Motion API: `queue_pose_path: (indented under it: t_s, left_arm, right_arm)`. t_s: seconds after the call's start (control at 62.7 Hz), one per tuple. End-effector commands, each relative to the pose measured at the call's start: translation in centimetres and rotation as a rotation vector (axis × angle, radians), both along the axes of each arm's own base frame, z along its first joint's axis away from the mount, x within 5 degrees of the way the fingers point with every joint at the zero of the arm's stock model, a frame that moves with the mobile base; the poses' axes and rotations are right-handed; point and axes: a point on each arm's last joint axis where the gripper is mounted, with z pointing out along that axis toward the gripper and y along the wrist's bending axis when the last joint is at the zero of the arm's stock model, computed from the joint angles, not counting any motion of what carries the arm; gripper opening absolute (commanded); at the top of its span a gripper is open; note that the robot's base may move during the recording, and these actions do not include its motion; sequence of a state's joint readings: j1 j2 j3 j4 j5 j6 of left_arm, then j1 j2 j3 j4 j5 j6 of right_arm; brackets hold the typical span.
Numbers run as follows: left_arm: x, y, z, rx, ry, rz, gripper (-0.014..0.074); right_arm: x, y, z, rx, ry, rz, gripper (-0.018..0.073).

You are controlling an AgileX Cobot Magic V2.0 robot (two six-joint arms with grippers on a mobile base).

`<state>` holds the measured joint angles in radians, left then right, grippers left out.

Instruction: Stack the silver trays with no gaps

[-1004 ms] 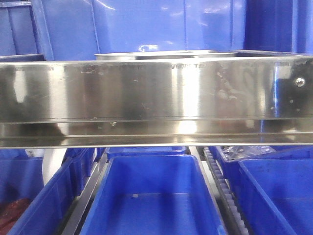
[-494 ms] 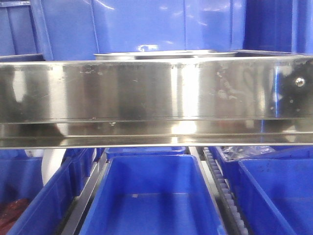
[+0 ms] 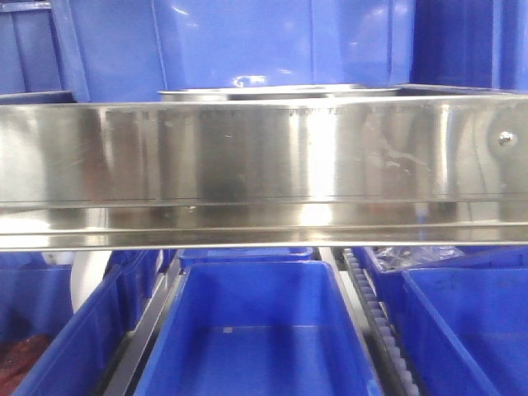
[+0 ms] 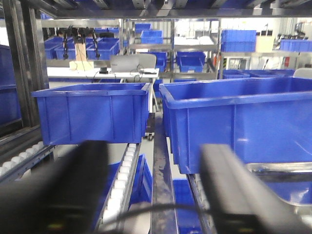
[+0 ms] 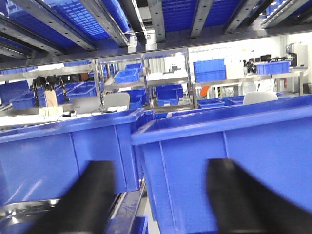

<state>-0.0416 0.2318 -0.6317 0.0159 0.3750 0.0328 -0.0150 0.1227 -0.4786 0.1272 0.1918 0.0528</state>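
Steel shelf rail (image 3: 264,165) above blue bins (image 3: 256,297); white roller track (image 4: 127,155)

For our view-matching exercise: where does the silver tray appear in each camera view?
Front view: silver tray top centre, rim showing just above the shelf rail.
Left wrist view: lower right edge.
Right wrist view: bottom left corner.
Shared landmark: the blue bins standing behind it.

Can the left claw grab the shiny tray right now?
Probably not yet. The left claw is open, but the tray sits off to its right, outside the fingers. Nothing seems to block a sideways shift.
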Motion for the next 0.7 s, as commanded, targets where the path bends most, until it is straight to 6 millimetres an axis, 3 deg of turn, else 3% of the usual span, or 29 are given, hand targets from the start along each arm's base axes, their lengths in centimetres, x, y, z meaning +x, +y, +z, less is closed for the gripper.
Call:
queue_pose_path:
  t_s: [0.0,0.159,0.367,0.526,0.685]
  left_arm:
    - [1.6,-0.1,2.7,-0.004,0.004,-0.003,0.0465]
    - [4.4,-1.4,5.0,0.082,0.109,-0.14,0.0464]
    - [8.6,-5.9,7.2,0.161,0.279,-0.467,0.0464]
    - [12.6,-10.3,8.5,0.197,0.373,-0.618,0.0464]
    - [17.4,-13.9,9.0,0.118,0.519,-0.646,0.0464]
  right_arm:
    - [0.8,0.0,2.7,-0.007,-0.035,-0.004,0.0628]
    - [3.1,0.0,4.8,-0.011,0.097,0.009,0.0624]
    - [5.6,0.7,9.3,-0.017,0.227,0.086,0.0624]
    - [9.0,2.7,11.7,-0.082,0.348,0.244,0.0624]
    - [13.7,5.9,12.0,-0.142,0.554,0.386,0.0624]
